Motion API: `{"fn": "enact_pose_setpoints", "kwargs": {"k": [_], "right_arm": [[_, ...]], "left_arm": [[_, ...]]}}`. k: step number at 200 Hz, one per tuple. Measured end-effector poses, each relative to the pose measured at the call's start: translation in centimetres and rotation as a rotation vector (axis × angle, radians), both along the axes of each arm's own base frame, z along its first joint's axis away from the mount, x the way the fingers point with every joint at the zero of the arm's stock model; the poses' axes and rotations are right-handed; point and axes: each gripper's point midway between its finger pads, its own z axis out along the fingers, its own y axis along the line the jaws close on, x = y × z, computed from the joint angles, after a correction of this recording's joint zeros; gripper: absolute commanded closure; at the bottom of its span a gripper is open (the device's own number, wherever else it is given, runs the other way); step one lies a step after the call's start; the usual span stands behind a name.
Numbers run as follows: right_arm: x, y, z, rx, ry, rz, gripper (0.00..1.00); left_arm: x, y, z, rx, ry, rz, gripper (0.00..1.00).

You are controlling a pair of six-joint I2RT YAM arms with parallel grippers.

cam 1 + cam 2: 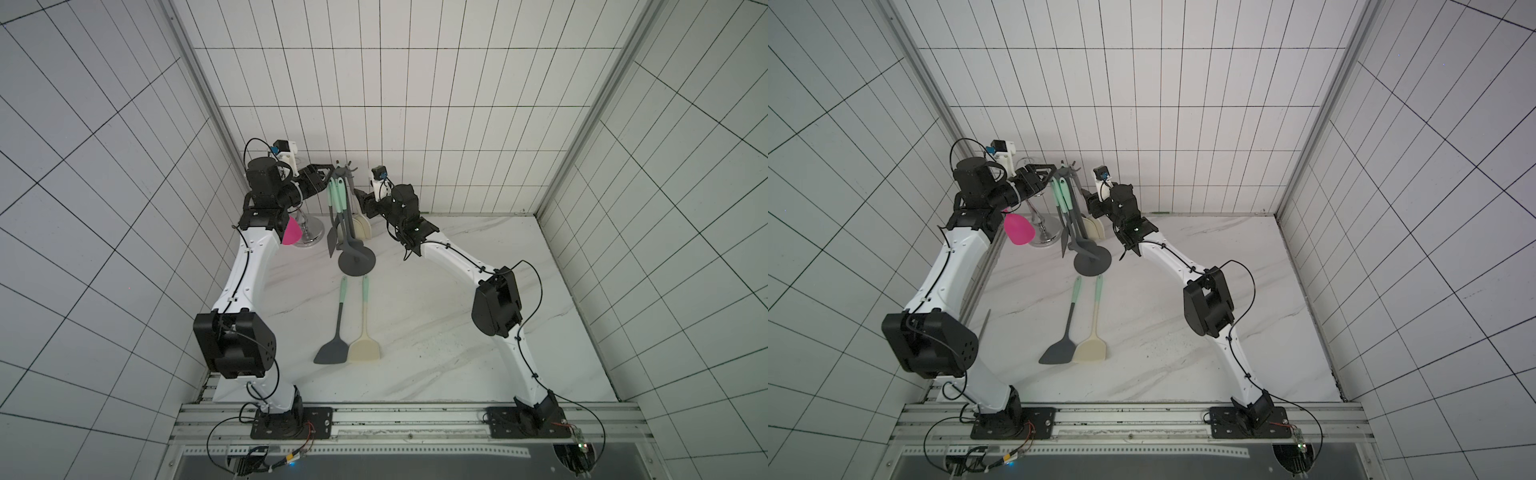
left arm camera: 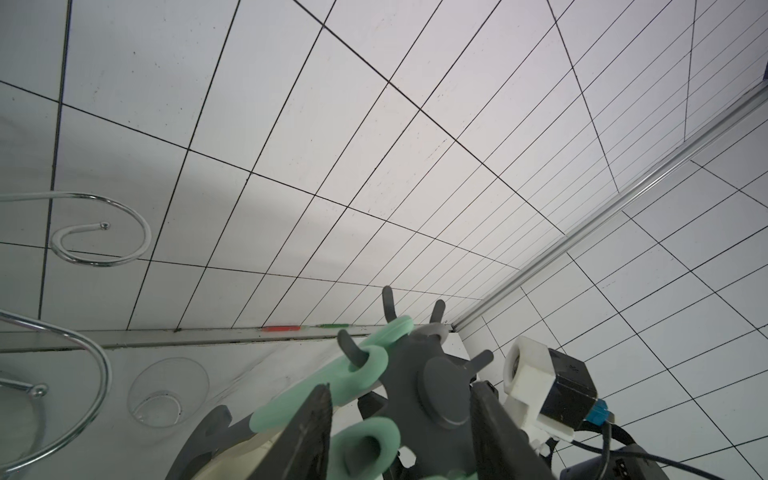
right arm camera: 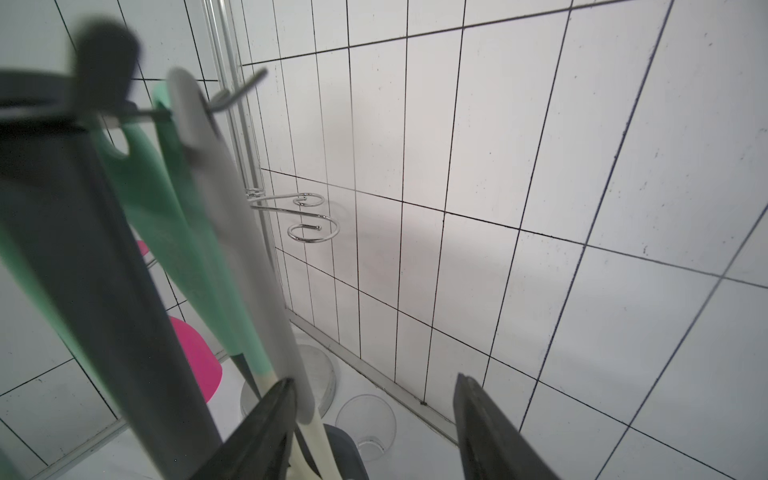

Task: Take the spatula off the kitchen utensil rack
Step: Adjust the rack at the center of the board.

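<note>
Nearest, a grey spatula (image 1: 332,353) and a cream spatula (image 1: 365,347) lie side by side on the table (image 1: 436,311), already off the rack. Behind them stands the kitchen utensil rack (image 1: 356,261), where utensils hang straight down by their mint handles. The right gripper (image 3: 374,380), jaws apart and empty, is just beside the hanging cream spatula (image 3: 311,432), so this arm is nearer. Higher, the left gripper (image 2: 399,388) has its jaws on both sides of the rack's hub; whether they press it I cannot tell.
</note>
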Motion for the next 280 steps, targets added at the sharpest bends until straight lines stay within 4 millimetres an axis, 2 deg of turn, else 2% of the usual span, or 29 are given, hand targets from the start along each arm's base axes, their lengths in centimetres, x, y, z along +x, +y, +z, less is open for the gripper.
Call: {"fn": "enact_pose_setpoints", "kwargs": {"k": [13,39,56,84,118,148,184,214,246,280], "right_arm": [[0.1,0.0,-0.2,-0.002,0.000,0.007,0.37],[0.1,0.0,0.1,0.001,-0.014,0.026,0.36],[-0.1,0.2,0.4,0.007,-0.024,0.037,0.35],[-0.5,0.3,0.6,0.022,-0.045,0.060,0.34],[-1.3,0.1,-0.8,0.008,-0.018,0.079,0.33],[-2.6,-0.9,-1.6,-0.007,0.011,0.080,0.32],[-3.3,-1.6,-0.1,0.012,-0.003,0.074,0.32],[-3.1,-1.6,0.1,0.010,-0.002,0.072,0.31],[-1.8,-1.3,1.8,0.040,-0.043,0.069,0.30],[-0.3,-1.0,1.9,0.068,-0.060,0.074,0.30]], "left_arm": [[0.1,0.0,-0.2,0.008,0.011,-0.001,0.61],[0.2,0.1,0.2,0.027,0.002,0.000,0.80],[0.1,0.2,0.2,0.041,0.002,-0.001,0.86],[0.2,0.1,0.1,0.063,0.001,-0.015,0.89],[0.5,0.1,0.2,0.076,-0.005,-0.029,0.92],[0.6,0.0,0.2,0.079,-0.007,-0.046,0.97],[0.9,-0.2,0.2,0.091,-0.012,-0.074,1.00],[1.0,-0.2,0.1,0.117,-0.025,-0.094,1.00],[0.9,0.0,0.1,0.139,-0.042,-0.106,1.00],[0.7,-0.1,0.1,0.147,-0.053,-0.126,1.00]]}}
